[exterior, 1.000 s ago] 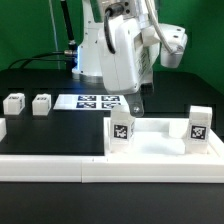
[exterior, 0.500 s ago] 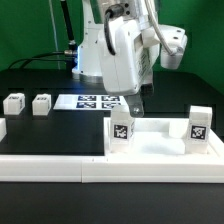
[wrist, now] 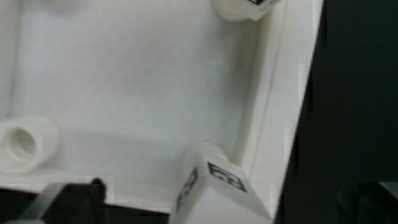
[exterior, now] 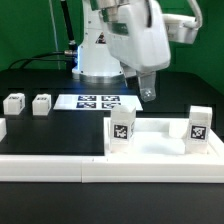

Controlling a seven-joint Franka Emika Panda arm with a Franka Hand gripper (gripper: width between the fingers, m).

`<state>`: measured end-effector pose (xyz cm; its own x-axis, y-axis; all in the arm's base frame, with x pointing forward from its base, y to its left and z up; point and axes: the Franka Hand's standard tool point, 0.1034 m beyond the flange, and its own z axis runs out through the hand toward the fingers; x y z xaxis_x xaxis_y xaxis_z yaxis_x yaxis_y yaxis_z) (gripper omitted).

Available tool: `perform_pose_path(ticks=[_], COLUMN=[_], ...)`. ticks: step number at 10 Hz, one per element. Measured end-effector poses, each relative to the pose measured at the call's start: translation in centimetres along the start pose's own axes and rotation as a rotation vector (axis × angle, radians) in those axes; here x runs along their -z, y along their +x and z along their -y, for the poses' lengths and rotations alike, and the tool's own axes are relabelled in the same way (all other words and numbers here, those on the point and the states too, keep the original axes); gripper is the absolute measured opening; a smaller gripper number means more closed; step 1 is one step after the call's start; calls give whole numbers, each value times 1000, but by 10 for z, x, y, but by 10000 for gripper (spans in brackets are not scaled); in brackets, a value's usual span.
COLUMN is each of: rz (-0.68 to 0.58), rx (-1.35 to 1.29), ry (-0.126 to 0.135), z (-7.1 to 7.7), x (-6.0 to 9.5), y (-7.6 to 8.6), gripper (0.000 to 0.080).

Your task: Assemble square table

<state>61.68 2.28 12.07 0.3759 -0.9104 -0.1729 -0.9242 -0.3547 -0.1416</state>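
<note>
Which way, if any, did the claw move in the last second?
Yes: the claw rose and turned.

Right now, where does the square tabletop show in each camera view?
Exterior view: the tabletop lies low on the exterior view's right, between two tagged legs.
Wrist view: the tabletop fills most of the picture.
Shared landmark: the tagged legs at its edge.

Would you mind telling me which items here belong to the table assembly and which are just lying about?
Belonging to the job: square tabletop; upright legs on it; loose legs; open gripper.
Just lying about: marker board; white border rail.
</note>
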Motion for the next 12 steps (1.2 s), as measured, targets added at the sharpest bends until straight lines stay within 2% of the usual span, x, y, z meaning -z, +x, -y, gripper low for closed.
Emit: perform_pose_path(ticks=[4, 5, 6, 7, 10, 12], rz=[-2, 9, 9, 18, 35, 35], rx=[491, 731, 927, 1277, 1431, 1430], ry=[-12, -27, -49, -107, -121, -122], z=[-5, -21, -31, -39, -38, -39], x=[-1, -7, -12, -24, -26, -26], y=[4, 13, 17, 13, 20, 20], gripper=[649, 649, 649, 649, 649, 649])
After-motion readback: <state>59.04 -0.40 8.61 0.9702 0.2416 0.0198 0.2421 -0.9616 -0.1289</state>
